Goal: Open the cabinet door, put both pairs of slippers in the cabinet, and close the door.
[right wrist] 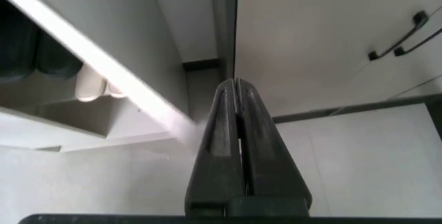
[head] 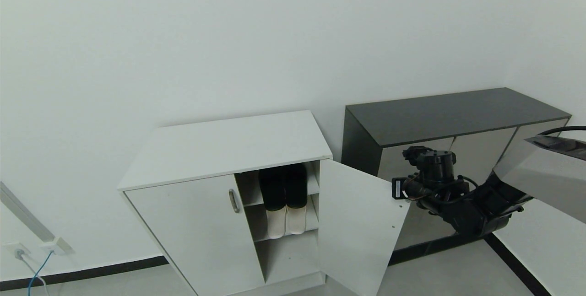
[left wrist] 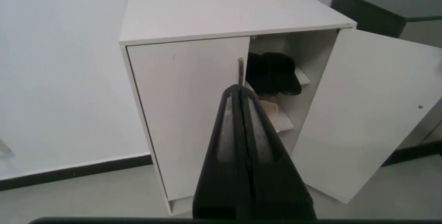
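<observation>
Both slipper pairs point(head: 284, 191) are sitting shelved mid-frame; right gripper point(right wrist: 235, 86), fingers together, is hovering behind the open door point(head: 361, 227), likely for pushing.

Cabinet point(head: 224, 147): smooth matt white board. Door handle point(head: 234, 201): grey metal, dull sheen. Black slippers point(head: 284, 186): soft, matt, cloth-like. White slippers point(head: 286, 220): smooth. Sideboard point(head: 448, 113): matt dark top. Left tool point(left wrist: 241, 91): matt black plastic.
</observation>
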